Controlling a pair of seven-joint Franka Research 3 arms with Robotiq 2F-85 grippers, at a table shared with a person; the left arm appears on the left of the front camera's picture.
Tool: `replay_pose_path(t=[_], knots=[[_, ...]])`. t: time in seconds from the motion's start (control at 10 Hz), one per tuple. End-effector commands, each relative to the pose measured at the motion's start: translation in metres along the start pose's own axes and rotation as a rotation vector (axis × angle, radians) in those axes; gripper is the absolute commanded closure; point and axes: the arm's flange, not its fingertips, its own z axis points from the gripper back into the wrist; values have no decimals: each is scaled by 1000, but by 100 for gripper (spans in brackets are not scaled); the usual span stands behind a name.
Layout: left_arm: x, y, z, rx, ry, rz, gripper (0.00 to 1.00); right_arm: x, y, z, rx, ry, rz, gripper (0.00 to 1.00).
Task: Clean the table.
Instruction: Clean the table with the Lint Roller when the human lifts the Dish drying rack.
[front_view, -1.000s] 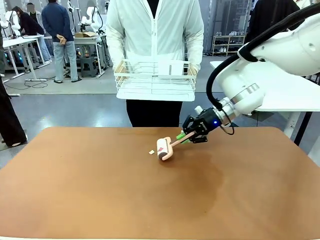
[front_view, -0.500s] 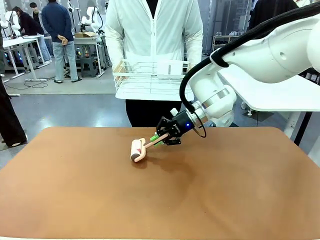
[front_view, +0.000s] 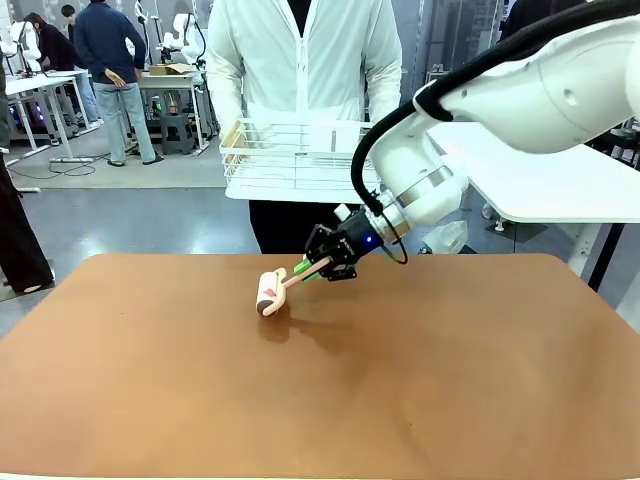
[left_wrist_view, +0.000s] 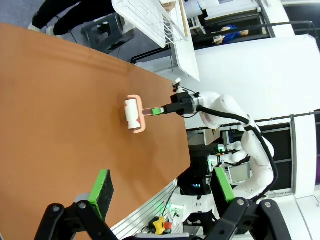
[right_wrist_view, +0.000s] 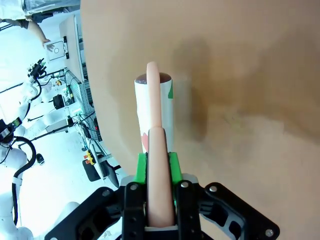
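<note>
- The roller (front_view: 270, 293) handle is clamped in the right tool (front_view: 312, 268), the head held just above the tabletop (front_view: 420, 380) near its far edge.
- The left tool (left_wrist_view: 161, 187) is spread wide, empty, above the tabletop.

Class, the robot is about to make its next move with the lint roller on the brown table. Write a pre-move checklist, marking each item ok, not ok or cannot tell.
1. Grip: right hand shut on the handle of the lint roller: ok.
2. Contact: roller head seems to be just above the table: not ok.
3. Other arm: left hand open, well apart from the roller: ok.
4. Bystander: the person's wire rack is held up beyond the far edge, off the table: ok.
5. Fine dirt left on the table: cannot tell.
</note>
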Motion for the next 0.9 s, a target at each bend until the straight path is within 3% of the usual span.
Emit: replay_pose_path(t=[0.0,0.4,0.6,0.8], knots=[[-1,-1,3,-22,-4,-12,0,-36,27,51,-46,-33,42,79],[-1,-1,3,-22,-4,-12,0,-55,40,112,-107,-64,38,79],[-1,-1,3,-22,-4,-12,0,-77,48,162,-299,-115,30,79],[-1,-1,3,-22,-4,-12,0,-116,68,241,-554,-129,-10,79]])
